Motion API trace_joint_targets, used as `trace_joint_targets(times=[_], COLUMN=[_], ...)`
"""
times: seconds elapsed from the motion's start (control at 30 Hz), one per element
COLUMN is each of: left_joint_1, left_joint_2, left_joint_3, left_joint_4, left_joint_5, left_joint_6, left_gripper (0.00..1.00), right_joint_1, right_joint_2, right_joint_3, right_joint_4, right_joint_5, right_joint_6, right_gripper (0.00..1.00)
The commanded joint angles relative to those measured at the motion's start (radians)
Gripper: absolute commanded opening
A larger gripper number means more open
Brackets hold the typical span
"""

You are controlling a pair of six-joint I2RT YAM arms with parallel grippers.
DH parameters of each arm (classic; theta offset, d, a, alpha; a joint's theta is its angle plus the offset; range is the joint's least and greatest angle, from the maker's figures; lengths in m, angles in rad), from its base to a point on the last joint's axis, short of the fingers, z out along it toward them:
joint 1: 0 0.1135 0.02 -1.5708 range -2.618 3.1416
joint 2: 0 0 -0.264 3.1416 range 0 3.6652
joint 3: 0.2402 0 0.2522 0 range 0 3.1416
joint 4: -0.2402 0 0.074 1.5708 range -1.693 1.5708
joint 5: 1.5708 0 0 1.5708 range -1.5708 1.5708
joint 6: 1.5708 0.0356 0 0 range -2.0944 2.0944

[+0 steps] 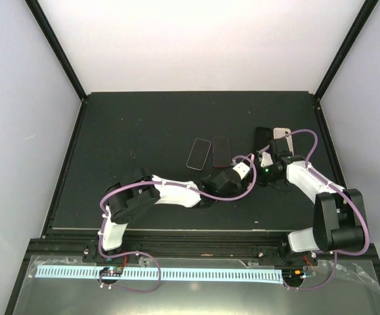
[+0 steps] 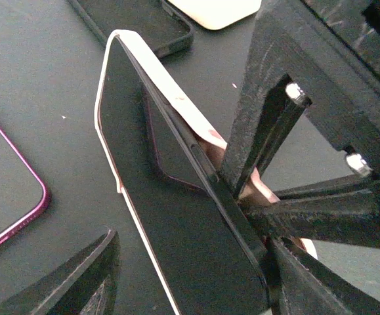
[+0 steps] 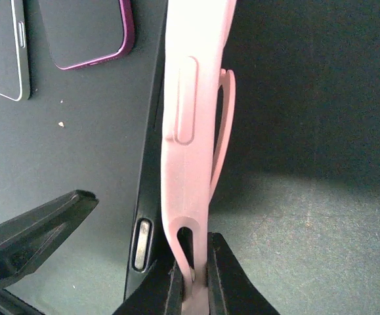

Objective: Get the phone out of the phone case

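1. Here, near the middle of the dark worktop (image 1: 144, 125), a silver-edged phone (image 1: 199, 153) and a magenta-edged phone (image 1: 221, 151) lie flat side by side. Both are near the tools but apart from them.
2. The left tool (image 2: 193, 282) is spread wide with the phone (image 2: 176, 216) between its fingers. One finger stands well clear on the screen side. The other is close against the phone's lower end, and I cannot tell whether it touches.
3. The phone is up on edge and tilted, its black screen facing the left wrist camera. It sits partly peeled out of the pink phone case (image 3: 190, 131). In the right wrist view its dark side, with a small button, shows just beside the case's wall.
4. The right tool (image 3: 191, 289) has its fingers pressed together, pinching the thin pink rim of the phone case.
5. Farther right, a black shell (image 1: 263, 138) and a pale device (image 1: 282, 134) lie flat. Both are cut off at the top of the left wrist view.
6. From above, the two tools hide most of the phone and its case, and I cannot tell whether the phone's edge rests on the worktop.
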Motion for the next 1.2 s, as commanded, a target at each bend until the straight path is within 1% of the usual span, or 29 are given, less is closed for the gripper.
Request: trace_joint_targets(times=[0.0,0.07,0.13,0.27,0.43,0.5,0.53,0.63,0.73,0.93,1.17], left_joint_1=[0.016,0.009,0.007,0.007,0.007,0.007,0.007,0.007,0.007,0.007,0.007], left_joint_2=[0.066,0.070,0.074,0.060,0.021,0.005,-0.003,-0.037,-0.074,-0.152,-0.290], left_joint_3=[0.042,0.038,0.039,0.023,-0.022,-0.033,-0.039,-0.068,-0.104,-0.174,-0.260], left_joint_4=[-0.007,-0.003,-0.012,-0.020,-0.009,-0.014,-0.014,-0.002,0.016,0.025,0.029], left_joint_5=[-0.184,-0.231,-0.262,-0.272,-0.295,-0.315,-0.320,-0.336,-0.352,-0.346,-0.351], left_joint_6=[0.053,0.064,0.065,0.055,0.033,0.018,0.015,0.003,-0.016,-0.074,-0.126], left_gripper=[0.60,0.58,0.53,0.40,0.25,0.13,0.09,0.03,0.01,0.02,0.02], right_joint_1=[0.003,0.003,0.003,0.003,0.003,0.003,0.003,0.004,0.003,0.003,0.003], right_joint_2=[-0.005,-0.001,0.003,0.001,-0.018,-0.026,-0.028,-0.033,-0.048,-0.071,-0.168], right_joint_3=[0.012,0.030,0.045,0.062,0.057,0.057,0.060,0.070,0.078,0.133,0.111], right_joint_4=[-0.058,-0.084,-0.103,-0.122,-0.107,-0.107,-0.109,-0.124,-0.131,-0.161,-0.164], right_joint_5=[-0.125,-0.123,-0.129,-0.115,-0.093,-0.081,-0.071,-0.026,0.013,0.192,0.246], right_joint_6=[-0.010,-0.013,-0.017,-0.023,-0.014,-0.014,-0.016,-0.022,-0.031,-0.074,-0.118], right_gripper=[0.01,0.01,0.01,0.01,0.01,0.01,0.01,0.01,0.01,0.01,0.01])
